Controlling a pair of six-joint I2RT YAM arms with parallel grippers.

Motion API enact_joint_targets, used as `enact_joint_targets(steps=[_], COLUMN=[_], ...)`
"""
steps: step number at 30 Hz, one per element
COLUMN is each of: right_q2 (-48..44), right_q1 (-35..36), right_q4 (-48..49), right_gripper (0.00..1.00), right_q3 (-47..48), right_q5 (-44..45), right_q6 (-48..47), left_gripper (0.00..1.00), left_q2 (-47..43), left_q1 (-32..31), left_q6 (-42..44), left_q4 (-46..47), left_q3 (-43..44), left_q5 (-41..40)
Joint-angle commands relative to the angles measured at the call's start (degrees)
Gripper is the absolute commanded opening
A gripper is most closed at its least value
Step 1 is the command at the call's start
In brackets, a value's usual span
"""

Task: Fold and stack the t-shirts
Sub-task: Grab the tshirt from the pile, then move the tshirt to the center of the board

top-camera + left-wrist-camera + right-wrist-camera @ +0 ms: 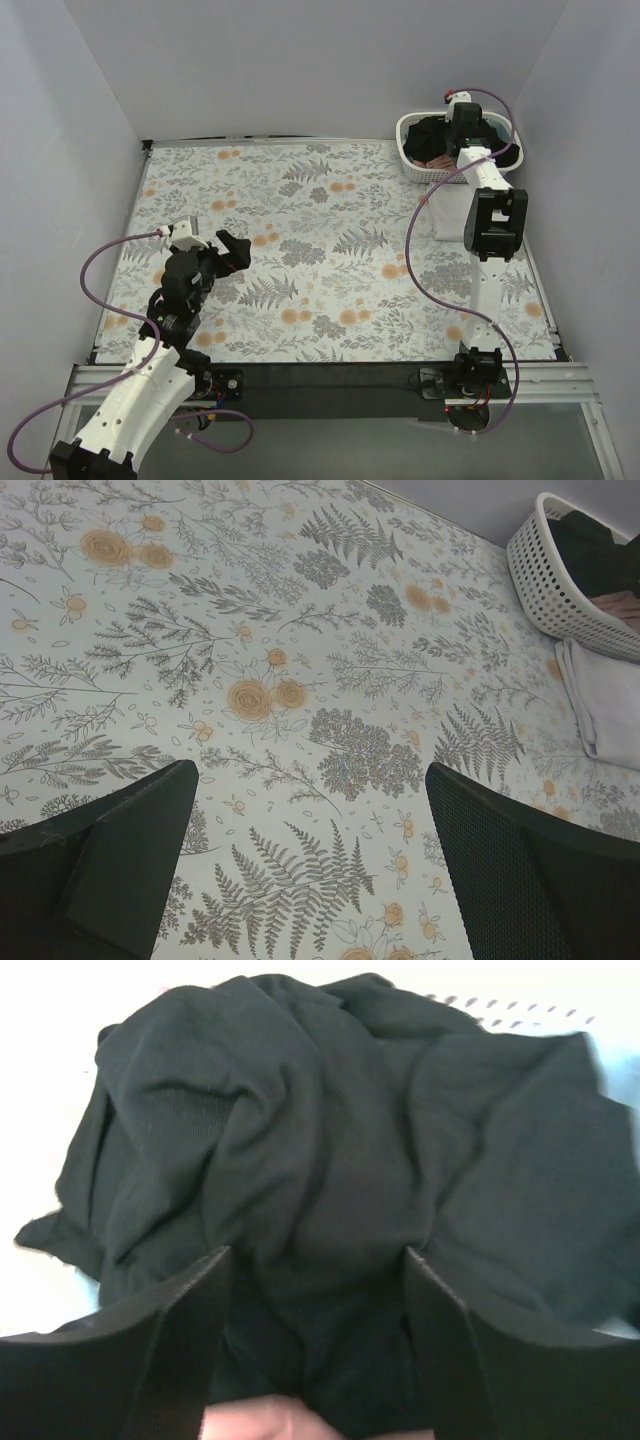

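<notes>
Black tee (330, 1140) inside right tool (317, 1255) — wrist-only

From above, the right arm (495, 220) covers part of the basket (405, 140) and the white tee (448, 225). The left wrist view cuts both off at its right edge. In the right wrist view the black tee (330, 1160) is blurred, and a pink scrap (260, 1422) runs off the bottom.
</notes>
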Motion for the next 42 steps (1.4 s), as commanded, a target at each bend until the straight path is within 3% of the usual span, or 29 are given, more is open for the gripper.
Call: enact_joint_targets(steps=[1, 3, 5, 6, 7, 14, 20, 24, 28, 34, 35, 36, 39, 42], right_q2=[3.54, 4.78, 4.17, 3.47, 2.76, -13.29, -27.81, -35.11, -44.85, -52.25, -53.13, -53.75, -55.95, -57.09], right_q1=[-1.22, -1.22, -1.31, -1.31, -1.31, -0.96, 0.18, 4.92, 12.30, 25.57, 27.06, 29.52, 31.21, 31.12], right_q4=[2.67, 3.28, 3.72, 3.90, 3.99, 5.57, 6.45, 6.45, 6.45, 6.80, 7.24, 7.41, 7.50, 4.79], right_gripper=[0.68, 0.57, 0.30, 0.09, 0.02, 0.01, 0.01, 0.01, 0.01, 0.01, 0.03, 0.23, 0.61, 0.69], right_q3=[7.10, 7.54, 7.11, 6.49, 6.05, 4.47, 3.59, 0.27, -7.56, -19.24, -22.48, -25.47, -38.39, -50.26], right_q5=[-3.47, -4.44, -4.18, -4.01, -4.09, -7.78, -22.53, -32.98, -35.47, -38.90, -37.77, -37.49, -35.66, -31.53], right_q6=[-1.39, -1.39, -1.39, -1.73, -1.91, -3.06, -1.92, 1.33, 1.69, 6.08, 7.39, 8.88, 13.01, 15.92], left_gripper=[0.98, 0.98, 0.98, 0.98, 0.98, 0.98, 0.98, 0.98, 0.98, 0.98, 0.98, 0.98, 0.98, 0.98], left_q2=[1.32, 1.76, 2.03, 1.94, 1.85, 0.27, -2.19, -3.86, -5.26, -6.32, -6.41, -6.58, -6.76, -6.32], left_q1=[-0.30, -0.22, -0.22, -0.22, -0.30, -0.22, -0.30, -0.30, -0.30, -0.30, -0.30, -0.30, -0.30, -0.30], left_q6=[1.12, 1.20, 1.20, 1.20, 1.20, 1.12, 1.20, 1.12, 1.03, 0.59, 0.41, 0.33, -0.11, -0.82], left_q4=[0.50, 0.41, 0.32, 0.32, 0.32, 0.76, 0.94, 0.85, 0.67, -0.03, -0.20, -0.29, -1.17, -2.92], left_q3=[-0.17, -0.08, -0.08, -0.08, -0.08, -0.08, -0.25, -0.25, -0.25, 0.01, 0.18, 0.19, 0.36, 1.06], left_q5=[0.80, 0.89, 0.98, 1.06, 0.98, 1.50, 1.50, 1.15, 0.54, -0.33, -0.60, -1.04, -2.45, -4.38])
